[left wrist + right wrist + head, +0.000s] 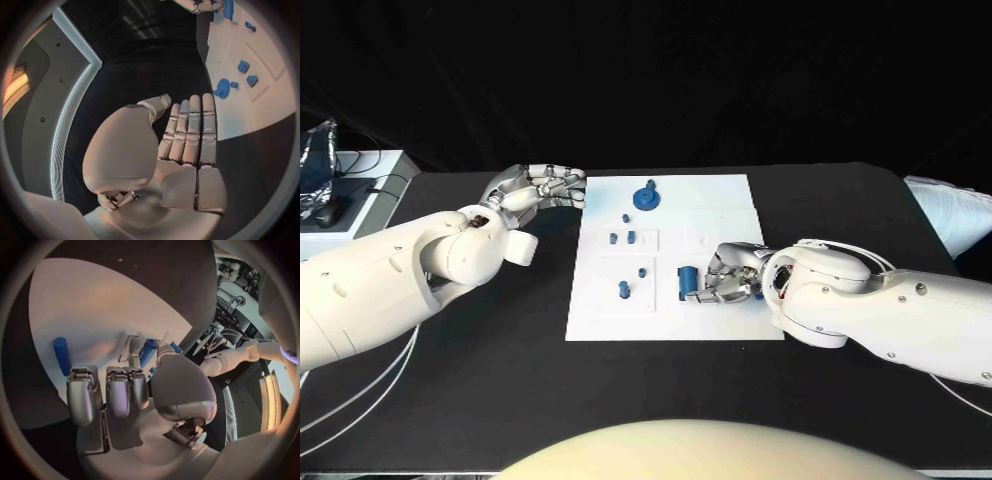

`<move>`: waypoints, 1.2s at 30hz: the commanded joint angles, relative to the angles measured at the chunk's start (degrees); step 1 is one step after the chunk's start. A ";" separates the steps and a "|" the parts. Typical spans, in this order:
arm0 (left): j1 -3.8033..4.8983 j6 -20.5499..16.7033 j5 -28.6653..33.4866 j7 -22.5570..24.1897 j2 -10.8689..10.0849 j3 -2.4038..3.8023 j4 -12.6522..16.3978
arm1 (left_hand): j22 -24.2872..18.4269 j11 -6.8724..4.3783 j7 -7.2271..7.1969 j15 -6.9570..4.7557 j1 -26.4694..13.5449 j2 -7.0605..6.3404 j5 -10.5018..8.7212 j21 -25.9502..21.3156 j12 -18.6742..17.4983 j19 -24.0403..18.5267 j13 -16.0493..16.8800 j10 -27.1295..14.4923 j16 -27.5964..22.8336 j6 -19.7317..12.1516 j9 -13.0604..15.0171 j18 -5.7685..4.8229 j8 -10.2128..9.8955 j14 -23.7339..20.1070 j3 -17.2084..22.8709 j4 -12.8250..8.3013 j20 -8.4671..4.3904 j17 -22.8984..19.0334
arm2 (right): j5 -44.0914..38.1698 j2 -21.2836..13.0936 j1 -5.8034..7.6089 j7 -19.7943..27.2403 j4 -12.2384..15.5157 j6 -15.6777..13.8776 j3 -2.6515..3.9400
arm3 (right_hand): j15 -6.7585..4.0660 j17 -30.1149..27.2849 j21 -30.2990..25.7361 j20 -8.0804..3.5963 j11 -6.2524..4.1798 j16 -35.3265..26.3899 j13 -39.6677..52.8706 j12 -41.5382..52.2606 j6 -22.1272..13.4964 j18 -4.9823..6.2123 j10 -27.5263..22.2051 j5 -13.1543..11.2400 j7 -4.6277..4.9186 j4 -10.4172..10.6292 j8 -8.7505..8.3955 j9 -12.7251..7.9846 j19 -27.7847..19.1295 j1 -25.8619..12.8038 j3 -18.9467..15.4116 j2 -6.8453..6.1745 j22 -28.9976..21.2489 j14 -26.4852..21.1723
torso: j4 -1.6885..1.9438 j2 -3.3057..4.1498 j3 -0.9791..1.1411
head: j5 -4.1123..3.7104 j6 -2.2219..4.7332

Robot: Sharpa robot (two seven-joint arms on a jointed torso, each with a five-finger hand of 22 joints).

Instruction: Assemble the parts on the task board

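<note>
Seen from the head camera, blue parts lie scattered over the task board, most apparently unassembled; the left wrist view shows the left hand flat, empty, beside the board; the right wrist view shows the right hand closed beside a blue part.

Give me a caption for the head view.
Right hand over the white task board beside a blue part.

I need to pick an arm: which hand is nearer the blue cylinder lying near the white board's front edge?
Right. The right hand is right beside the blue cylinder; the left hand hovers off the white board's far left corner.
</note>
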 commanded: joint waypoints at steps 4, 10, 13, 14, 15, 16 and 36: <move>-0.05 0.85 -0.13 0.20 0.09 0.04 0.10 | -0.23 -0.12 0.20 0.29 -0.12 -0.06 0.22 -0.46 -0.17 0.41 -0.02 -0.51 -0.38 -0.35 -0.11 0.21 -0.14 0.25 0.20 0.30 0.03 0.26 | -0.32 0.33 -0.44 0.06 -0.30 -0.88 -0.14 | -0.42 15.10 -0.13 -0.34 -0.34 0.24 15.09 0.12 -0.29 -0.30 6.01 -0.87 0.02 0.01 -0.31 -0.24 5.35 0.94 -0.02 -0.66 14.41 5.98 | -0.05 0.00 0.00 | -0.02 -0.12; -0.05 0.85 -0.15 0.16 0.13 0.04 0.10 | -0.24 -0.12 0.21 0.29 -0.09 -0.07 0.22 -0.48 -0.17 0.43 -0.02 -0.52 -0.39 -0.35 -0.11 0.21 -0.13 0.25 0.21 0.28 0.02 0.27 | -1.22 0.43 -0.50 -0.31 -0.92 -2.15 -0.14 | -0.42 15.10 -0.15 -0.32 -0.35 0.24 15.09 0.12 -0.16 -0.30 6.01 -1.73 0.01 0.04 -0.32 -0.29 5.35 1.50 -0.06 -0.79 14.41 5.98 | -0.02 -0.01 0.00 | -0.03 -0.08; -0.05 0.83 -0.15 0.15 0.12 0.04 0.09 | -0.24 -0.12 0.21 0.29 -0.09 -0.07 0.22 -0.48 -0.17 0.43 -0.02 -0.52 -0.39 -0.35 -0.11 0.21 -0.13 0.25 0.21 0.28 0.02 0.27 | -1.39 0.41 -0.52 -0.36 -1.11 -2.39 -0.14 | -0.43 15.10 0.02 -0.32 -0.38 0.24 15.09 0.12 -0.01 -0.33 6.01 -2.10 -0.02 0.15 -0.29 -0.32 5.38 1.58 0.09 -0.27 14.45 5.98 | 0.01 0.01 0.04 | -0.05 -0.07; -0.05 0.83 -0.15 0.14 0.12 0.04 0.09 | -0.24 -0.12 0.21 0.29 -0.09 -0.07 0.22 -0.48 -0.17 0.43 -0.02 -0.52 -0.39 -0.35 -0.11 0.21 -0.13 0.25 0.21 0.28 0.02 0.27 | -1.30 0.40 -0.52 -0.32 -1.12 -2.35 -0.14 | -0.43 15.10 0.02 -0.32 -0.38 0.24 15.09 0.12 -0.01 -0.33 6.01 -2.10 -0.02 0.15 -0.29 -0.32 5.38 1.58 0.09 -0.27 14.45 5.98 | 0.02 0.00 0.03 | -0.06 -0.08; -0.05 0.82 -0.15 0.14 0.12 0.04 0.09 | -0.24 -0.12 0.21 0.29 -0.09 -0.07 0.22 -0.48 -0.17 0.43 -0.02 -0.52 -0.39 -0.35 -0.11 0.21 -0.13 0.25 0.21 0.28 0.02 0.27 | -1.14 0.37 -0.52 -0.25 -1.10 -2.31 -0.14 | -0.43 15.10 0.10 -0.32 -0.38 0.24 15.09 0.12 0.00 -0.35 6.01 -2.12 -0.02 0.16 -0.29 -0.32 5.40 1.57 0.10 -0.21 14.47 5.98 | 0.04 0.01 0.04 | -0.06 -0.08; -0.05 0.82 -0.15 0.14 0.12 0.04 0.08 | -0.24 -0.12 0.21 0.29 -0.09 -0.07 0.22 -0.48 -0.17 0.43 -0.02 -0.52 -0.39 -0.35 -0.11 0.21 -0.13 0.25 0.21 0.28 0.02 0.27 | -0.98 0.35 -0.53 -0.17 -1.05 -2.27 -0.14 | -0.43 15.10 0.10 -0.32 -0.37 0.24 15.09 0.12 0.00 -0.35 6.01 -2.16 -0.02 0.13 -0.30 -0.33 5.40 1.56 0.02 -0.33 14.47 5.98 | 0.04 0.01 0.04 | -0.06 -0.08; -0.10 0.84 -1.45 -0.31 0.00 0.04 -0.02 | -0.33 -0.09 0.28 0.31 -0.07 -0.08 0.21 -0.60 -0.17 0.51 -0.02 -0.58 -0.45 -0.34 -0.12 0.21 -0.11 0.24 0.24 0.32 0.02 0.37 | -0.09 -1.86 -0.87 2.60 2.26 -5.84 -0.12 | -0.40 15.10 0.60 -0.28 -0.31 0.24 15.09 0.12 0.51 -0.44 6.01 -6.63 0.04 0.42 -0.23 -0.44 5.50 0.30 -2.89 -6.35 14.60 5.98 | -0.07 -0.03 0.02 | -0.05 0.27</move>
